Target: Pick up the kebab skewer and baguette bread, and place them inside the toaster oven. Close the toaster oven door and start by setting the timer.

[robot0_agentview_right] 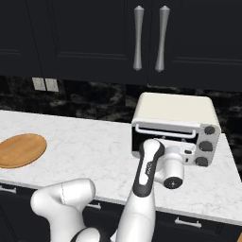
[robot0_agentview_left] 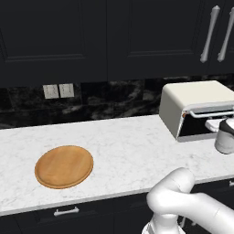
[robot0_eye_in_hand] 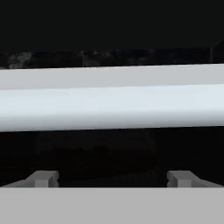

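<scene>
Now the gripper (robot0_eye_in_hand: pixel 112 179) stands with its fingers (robot0_eye_in_hand: pixel 43 178) spread wide and holding nothing, right at the front of the toaster oven (robot0_agentview_right: pixel 175 109) on the marble counter (robot0_agentview_left: pixel 123 141). Its silver door handle (robot0_eye_in_hand: pixel 112 107) runs crosswise just beyond the fingertips, above the gap between them; contact is unclear.

Your arm reaches forward from its base with the elbow bent low and the wrist level, and your hand (robot0_eye_in_hand: pixel 112 177) points straight ahead with its two fingertips (robot0_eye_in_hand: pixel 43 178) spread wide apart, gripping nothing.
</scene>
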Motion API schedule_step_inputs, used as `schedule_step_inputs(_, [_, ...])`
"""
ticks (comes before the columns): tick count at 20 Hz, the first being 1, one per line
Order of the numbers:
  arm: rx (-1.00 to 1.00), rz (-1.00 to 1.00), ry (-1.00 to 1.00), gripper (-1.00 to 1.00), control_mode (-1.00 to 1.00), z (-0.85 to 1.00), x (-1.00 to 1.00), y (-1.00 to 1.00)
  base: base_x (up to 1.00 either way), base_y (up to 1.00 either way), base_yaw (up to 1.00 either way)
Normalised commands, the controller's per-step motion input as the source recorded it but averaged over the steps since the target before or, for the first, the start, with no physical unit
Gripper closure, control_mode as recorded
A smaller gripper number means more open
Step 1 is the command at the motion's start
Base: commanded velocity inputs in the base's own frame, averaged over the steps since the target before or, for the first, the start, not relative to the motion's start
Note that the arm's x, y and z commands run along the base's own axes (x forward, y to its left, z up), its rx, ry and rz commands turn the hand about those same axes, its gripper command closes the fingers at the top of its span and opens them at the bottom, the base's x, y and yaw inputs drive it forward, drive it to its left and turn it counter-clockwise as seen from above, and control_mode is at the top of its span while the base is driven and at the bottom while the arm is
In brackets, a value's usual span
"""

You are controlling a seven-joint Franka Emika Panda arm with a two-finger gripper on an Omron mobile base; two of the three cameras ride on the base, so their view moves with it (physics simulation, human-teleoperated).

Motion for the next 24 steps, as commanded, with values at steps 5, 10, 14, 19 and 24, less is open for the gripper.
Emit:
schedule_step_inputs(5, [0.0,-0.01,0.0,-1.0,-1.0,0.0,0.39,0.35,0.0,0.0,0.0])
schedule_step_inputs(10, [-0.01,0.0,0.0,-1.0,-1.0,0.0,0.43,0.36,0.0,0.0,0.0])
schedule_step_inputs(14, [-0.01,0.0,0.0,-1.0,-1.0,0.0,0.42,0.28,0.0,0.0,0.0])
schedule_step_inputs(19, [0.0,0.0,0.01,-1.0,-1.0,0.0,0.01,-0.23,0.0,0.0,0.0])
schedule_step_inputs(24, [0.0,0.0,0.0,-1.0,-1.0,0.0,-0.21,-0.74,0.0,0.0,0.0])
